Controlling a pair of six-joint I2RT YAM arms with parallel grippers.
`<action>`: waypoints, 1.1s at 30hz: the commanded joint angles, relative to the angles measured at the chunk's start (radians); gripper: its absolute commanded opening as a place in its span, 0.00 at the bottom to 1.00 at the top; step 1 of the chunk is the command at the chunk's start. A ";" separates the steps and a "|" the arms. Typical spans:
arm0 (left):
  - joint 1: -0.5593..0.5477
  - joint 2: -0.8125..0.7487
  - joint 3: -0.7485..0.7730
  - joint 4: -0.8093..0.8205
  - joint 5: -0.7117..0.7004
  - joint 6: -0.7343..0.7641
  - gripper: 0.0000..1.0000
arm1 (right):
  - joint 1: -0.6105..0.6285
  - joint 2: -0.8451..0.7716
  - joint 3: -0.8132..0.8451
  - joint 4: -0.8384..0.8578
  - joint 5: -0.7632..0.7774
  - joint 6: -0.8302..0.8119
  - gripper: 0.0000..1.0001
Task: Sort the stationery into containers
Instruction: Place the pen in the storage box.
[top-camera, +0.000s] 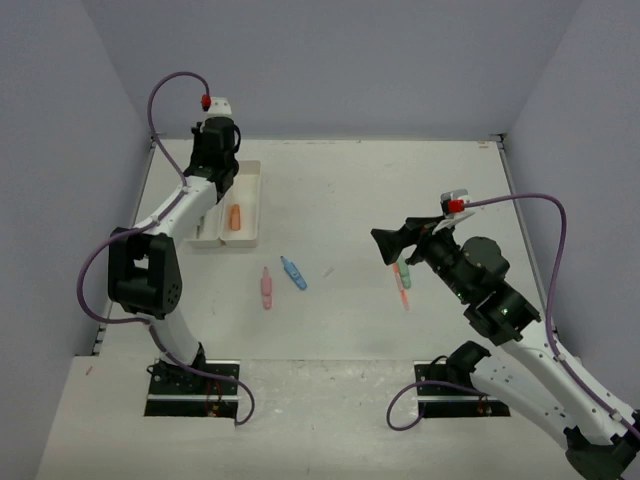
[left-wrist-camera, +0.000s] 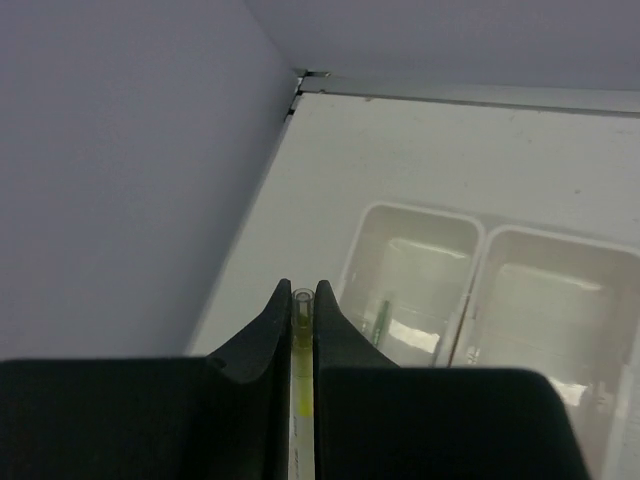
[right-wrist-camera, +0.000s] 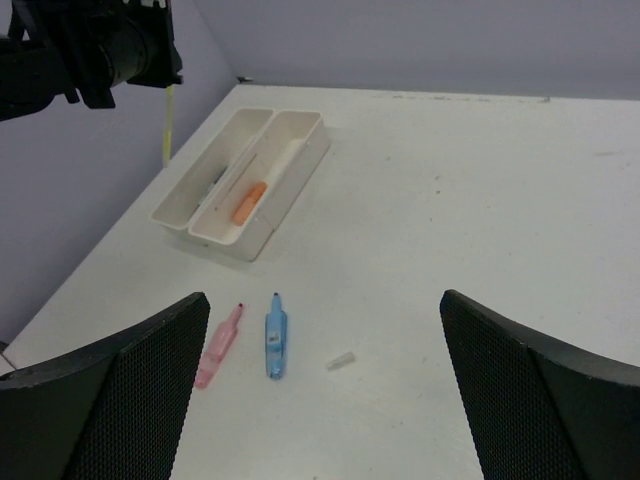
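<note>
Left gripper (left-wrist-camera: 303, 290) pinches a yellow marker (left-wrist-camera: 302, 395) by the trays (left-wrist-camera: 481, 236); right gripper (right-wrist-camera: 322, 298) wide open

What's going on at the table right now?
The left end effector is shut on a slim yellow marker, held aloft near the white trays. An orange piece lies in one tray. The right end effector hangs open over the table; a pink piece and a blue piece lie loose there.
</note>
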 joint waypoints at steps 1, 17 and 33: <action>0.065 0.033 -0.007 0.198 0.070 0.122 0.00 | -0.004 0.016 -0.006 -0.012 0.034 -0.021 0.99; 0.129 0.221 -0.096 0.228 0.129 -0.017 0.53 | -0.005 0.074 0.005 -0.013 0.032 -0.018 0.99; -0.072 -0.117 0.200 -0.665 0.121 -0.809 1.00 | -0.037 0.125 0.051 -0.088 0.162 0.062 0.99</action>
